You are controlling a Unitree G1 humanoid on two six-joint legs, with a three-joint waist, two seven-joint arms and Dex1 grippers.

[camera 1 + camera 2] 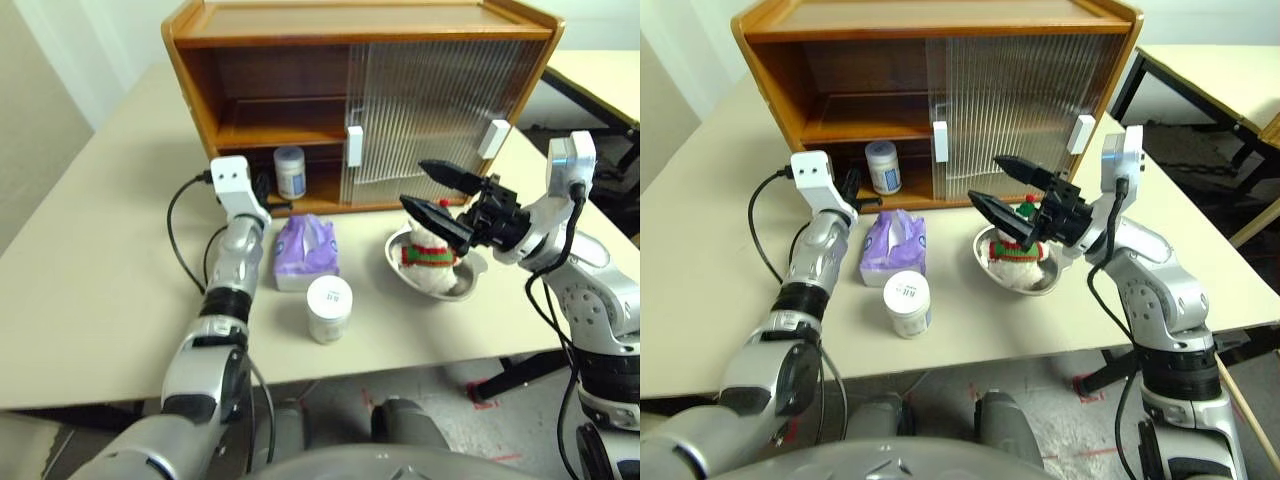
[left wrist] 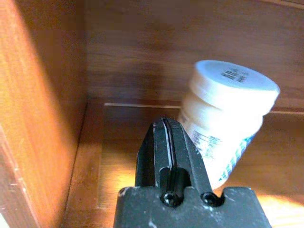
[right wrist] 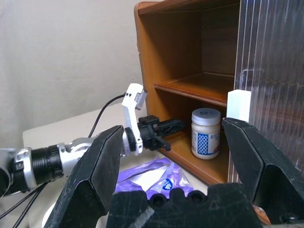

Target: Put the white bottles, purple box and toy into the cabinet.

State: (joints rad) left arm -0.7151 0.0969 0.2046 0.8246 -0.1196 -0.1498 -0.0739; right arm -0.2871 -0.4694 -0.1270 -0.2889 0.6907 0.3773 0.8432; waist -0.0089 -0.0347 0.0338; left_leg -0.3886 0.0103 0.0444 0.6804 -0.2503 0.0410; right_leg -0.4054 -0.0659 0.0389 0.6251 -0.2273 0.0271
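The left gripper is shut on nothing, its tip inside the cabinet on the bottom shelf, just beside one bottle that already stands there at its 1 o'clock. My read: the first bottle is placed and this arm must back out before taking the next thing. The purple box lies on the table in front of the opening, with the second bottle at its 5 o'clock, nearer the table edge. Further right the toy sits in a steel bowl. The right gripper hangs above the toy, fingers spread wide, empty. The table is pale beige and plain; a second table stands at the far right
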